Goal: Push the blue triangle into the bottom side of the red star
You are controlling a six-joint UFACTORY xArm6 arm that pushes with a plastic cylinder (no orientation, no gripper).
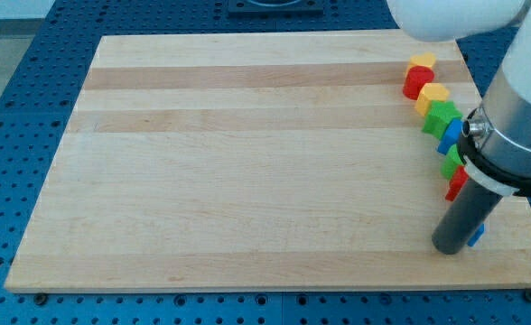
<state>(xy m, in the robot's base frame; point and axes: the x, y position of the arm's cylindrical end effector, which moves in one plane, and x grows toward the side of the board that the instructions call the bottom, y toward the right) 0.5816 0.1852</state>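
Observation:
My tip [448, 246] rests on the wooden board [247, 162] near its bottom right corner. A small blue block [477, 235] peeks out just right of the rod, touching it or nearly so; its shape is hidden. Above the tip a red block [456, 184] is partly covered by the arm, so its shape is unclear. Further up sit a green block [452, 161] and another blue block [450, 135], both partly hidden. A second red block [415, 83] lies near the top right, far from my tip.
A column of blocks runs down the board's right edge: a yellow block [421, 60] at the top, another yellow block [433, 95] and a green block [441, 116]. The arm's white and grey body [518, 117] covers the right edge.

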